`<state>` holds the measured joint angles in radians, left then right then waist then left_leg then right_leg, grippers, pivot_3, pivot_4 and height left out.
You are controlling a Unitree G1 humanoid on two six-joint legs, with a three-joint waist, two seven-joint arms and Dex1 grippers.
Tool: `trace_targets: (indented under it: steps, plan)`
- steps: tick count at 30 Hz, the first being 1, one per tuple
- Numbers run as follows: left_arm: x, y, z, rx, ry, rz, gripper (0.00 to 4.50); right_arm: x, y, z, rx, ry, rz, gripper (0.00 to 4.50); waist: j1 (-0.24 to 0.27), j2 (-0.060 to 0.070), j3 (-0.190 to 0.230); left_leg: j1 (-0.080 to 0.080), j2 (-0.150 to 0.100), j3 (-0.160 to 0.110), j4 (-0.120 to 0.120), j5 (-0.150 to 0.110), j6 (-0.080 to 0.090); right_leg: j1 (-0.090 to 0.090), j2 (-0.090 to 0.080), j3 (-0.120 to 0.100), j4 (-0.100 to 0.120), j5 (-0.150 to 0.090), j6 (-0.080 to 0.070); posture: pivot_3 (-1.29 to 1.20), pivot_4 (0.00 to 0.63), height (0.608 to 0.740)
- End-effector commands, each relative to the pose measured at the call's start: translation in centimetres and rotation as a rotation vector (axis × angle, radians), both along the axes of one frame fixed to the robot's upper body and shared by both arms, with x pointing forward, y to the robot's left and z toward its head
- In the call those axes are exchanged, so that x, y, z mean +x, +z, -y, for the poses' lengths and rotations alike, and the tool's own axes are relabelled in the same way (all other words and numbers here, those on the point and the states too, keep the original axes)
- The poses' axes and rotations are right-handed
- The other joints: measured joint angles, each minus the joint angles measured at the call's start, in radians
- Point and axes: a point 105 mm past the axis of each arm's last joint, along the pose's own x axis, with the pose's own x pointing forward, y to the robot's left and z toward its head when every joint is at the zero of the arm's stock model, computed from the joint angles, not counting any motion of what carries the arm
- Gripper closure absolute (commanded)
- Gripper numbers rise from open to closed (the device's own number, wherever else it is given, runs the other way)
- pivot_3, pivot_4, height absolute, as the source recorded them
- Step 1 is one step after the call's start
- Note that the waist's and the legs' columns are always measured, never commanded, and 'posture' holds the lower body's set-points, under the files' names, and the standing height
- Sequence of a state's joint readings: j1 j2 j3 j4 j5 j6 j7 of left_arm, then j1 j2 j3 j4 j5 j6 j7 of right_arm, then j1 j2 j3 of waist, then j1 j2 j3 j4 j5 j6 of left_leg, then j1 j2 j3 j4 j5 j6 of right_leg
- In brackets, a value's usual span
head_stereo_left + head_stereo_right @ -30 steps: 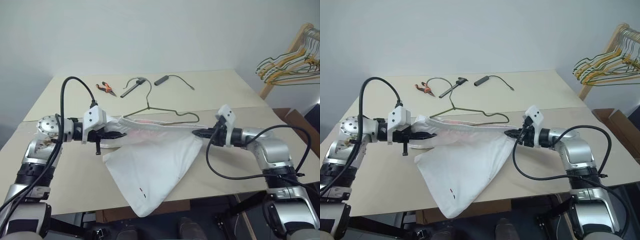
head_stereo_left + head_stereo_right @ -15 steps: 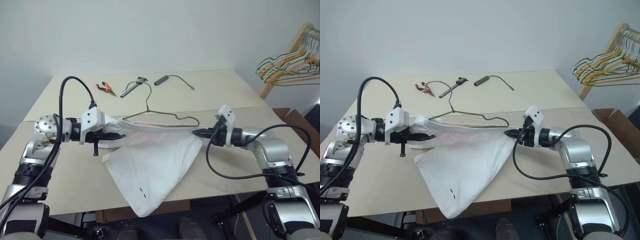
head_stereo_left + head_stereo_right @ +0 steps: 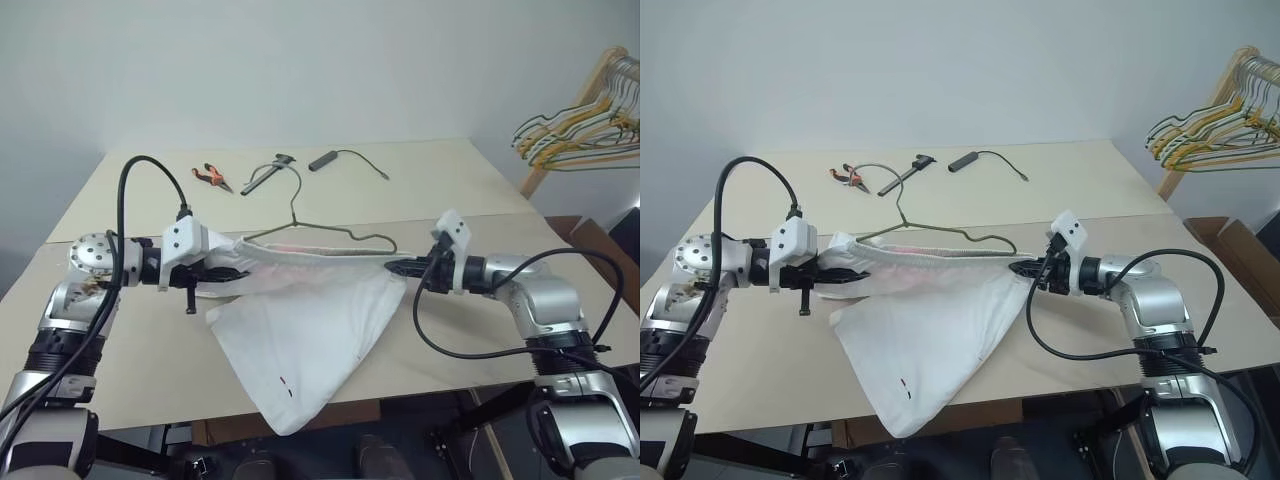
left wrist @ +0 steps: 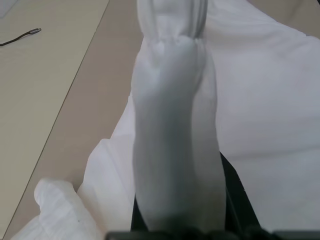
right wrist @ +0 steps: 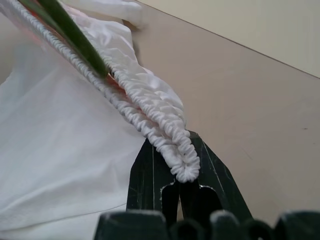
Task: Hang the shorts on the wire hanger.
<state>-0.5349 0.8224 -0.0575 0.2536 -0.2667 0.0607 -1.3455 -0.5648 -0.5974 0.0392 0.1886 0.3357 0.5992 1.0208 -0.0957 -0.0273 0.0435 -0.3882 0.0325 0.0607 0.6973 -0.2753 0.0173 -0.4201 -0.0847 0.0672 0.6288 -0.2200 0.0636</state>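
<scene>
Above the beige table (image 3: pixel 130 370), the shorts (image 3: pixel 300 340) hang stretched between both arms, thin white cloth falling to a point at six o'clock past the table's edge. At nine o'clock the left gripper (image 3: pixel 240 271) is clenched on one end of the gathered elastic waistband; at three o'clock the right gripper (image 3: pixel 392 266) pinches the other end. The wire hanger (image 3: pixel 330 231), thin olive-grey wire with a curved hook, dips into the open waistband at twelve o'clock.

We get soft, even, kinda flat indoor light and faint shadows; the wrist views go blurry up close, maybe a bit washed out.
</scene>
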Motion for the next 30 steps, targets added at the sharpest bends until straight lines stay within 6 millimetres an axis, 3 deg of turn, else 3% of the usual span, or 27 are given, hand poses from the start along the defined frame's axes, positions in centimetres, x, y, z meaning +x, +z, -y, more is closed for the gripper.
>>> trace_targets:
  steps: [1, 12, 18, 22, 30]
  plan:
    - [0.6, 1.1, -1.0, 0.034, 0.043, 0.054, 4.5, 0.3, 1.2, 1.3, -0.02, -0.039, 0.048, 4.48, 0.0, 0.0, 0.0, 0.0, 0.0, 0.0, 0.0, 0.0, 0.0, 0.0, 0.0, 0.0, 0.0, 0.0, 0.0, -0.03, 0.0, 0.74]
    - [0.9, -0.8, -2.0, 0.176, 0.072, 0.036, 4.5, 0.1, 3.2, 1.9, -0.044, -0.028, 0.119, 4.48, 0.0, 0.0, 0.0, 0.0, 0.0, 0.0, 0.0, 0.0, 0.0, 0.0, 0.0, 0.0, 0.0, 0.0, 0.0, -0.03, 0.0, 0.74]
    - [0.9, -1.6, -1.9, 0.232, 0.047, 0.019, 4.5, -0.8, 4.3, 0.4, -0.063, 0.039, 0.172, 4.48, 0.0, 0.0, 0.0, 0.0, 0.0, 0.0, 0.0, 0.0, 0.0, 0.0, 0.0, 0.0, 0.0, 0.0, 0.0, -0.04, 0.0, 0.74]
    - [1.9, -2.0, -1.8, 0.258, 0.099, 0.032, 4.5, -1.4, 5.2, -0.8, -0.079, 0.088, 0.208, 4.48, 0.0, 0.0, 0.0, 0.0, 0.0, 0.0, 0.0, 0.0, 0.0, 0.0, 0.0, 0.0, 0.0, 0.0, 0.0, -0.04, 0.0, 0.74]
    - [3.9, -0.1, 0.9, 0.111, 0.129, 0.084, 4.5, -3.1, 4.5, -3.2, -0.203, 0.157, 0.257, 4.48, 0.01, 0.0, 0.0, -0.001, 0.0, 0.0, 0.001, 0.0, 0.0, 0.0, 0.0, -0.001, 0.0, 0.0, 0.0, -0.05, 0.0, 0.74]
